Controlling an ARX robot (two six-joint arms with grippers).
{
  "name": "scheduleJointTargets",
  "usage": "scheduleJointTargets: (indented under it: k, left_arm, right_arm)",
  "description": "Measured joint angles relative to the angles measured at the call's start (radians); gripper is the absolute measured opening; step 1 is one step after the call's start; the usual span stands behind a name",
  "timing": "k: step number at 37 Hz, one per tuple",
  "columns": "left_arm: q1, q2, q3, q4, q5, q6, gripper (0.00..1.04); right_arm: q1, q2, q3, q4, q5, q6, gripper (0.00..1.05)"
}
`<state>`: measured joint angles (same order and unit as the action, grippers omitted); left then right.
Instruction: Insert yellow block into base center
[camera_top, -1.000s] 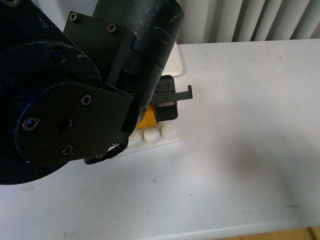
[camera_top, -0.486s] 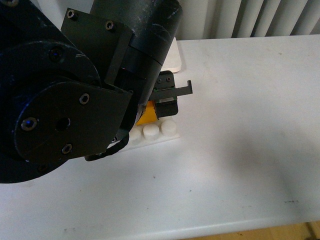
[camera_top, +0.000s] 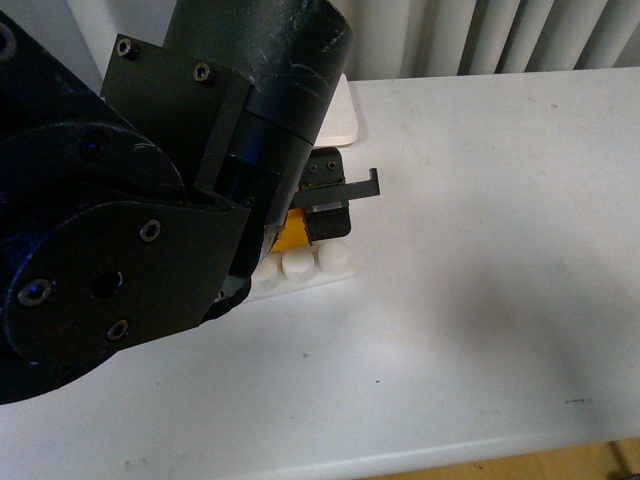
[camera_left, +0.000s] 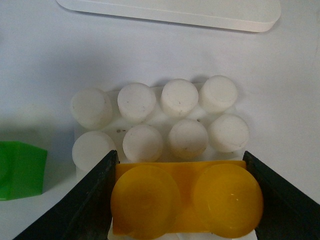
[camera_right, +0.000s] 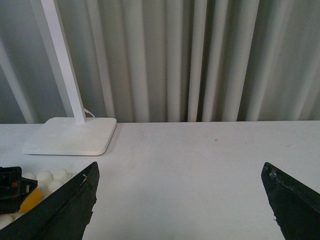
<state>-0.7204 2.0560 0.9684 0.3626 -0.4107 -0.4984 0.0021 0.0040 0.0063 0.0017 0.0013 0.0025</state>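
While the left end effector (camera_left: 182, 200) grips the yellow block (camera_left: 186, 200) by its ends, the block sits low over the near rows of the base (camera_left: 160, 125); the step in hand is seating (whether it is centred I cannot tell); next, press straight down onto the studs, then let go; the right end effector (camera_right: 182, 200) hangs wide open, well apart.

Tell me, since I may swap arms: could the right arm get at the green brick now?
Probably not easily: the green brick lies beside the base, past the left tool holding the yellow block.
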Motion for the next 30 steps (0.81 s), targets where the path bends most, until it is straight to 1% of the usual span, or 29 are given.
scheduleJointTargets:
  k: [5,10,14,26,27,30]
  left_arm:
    - [-0.002,0.011,0.007,-0.006,0.0,0.012,0.65]
    - [-0.005,0.036,0.029,-0.044,0.019,0.059,0.65]
    - [-0.008,0.042,0.045,-0.069,0.012,0.08,0.65]
    - [-0.008,0.048,0.018,0.006,0.006,0.087,0.65]
    - [-0.008,0.046,0.016,0.01,0.006,0.087,0.68]
    - [-0.007,0.043,0.002,0.011,0.03,0.098,0.85]
  right_arm:
    - [0.0,0.0,0.0,0.0,0.0,0.0,0.95]
    - [0.0,0.0,0.0,0.0,0.0,0.0,0.95]
    - [0.0,0.0,0.0,0.0,0.0,0.0,0.95]
    - [0.0,0.0,0.0,0.0,0.0,0.0,0.95]
    - [0.0,0.0,0.0,0.0,0.0,0.0,0.95]
    - [0.0,0.0,0.0,0.0,0.0,0.0,0.95]
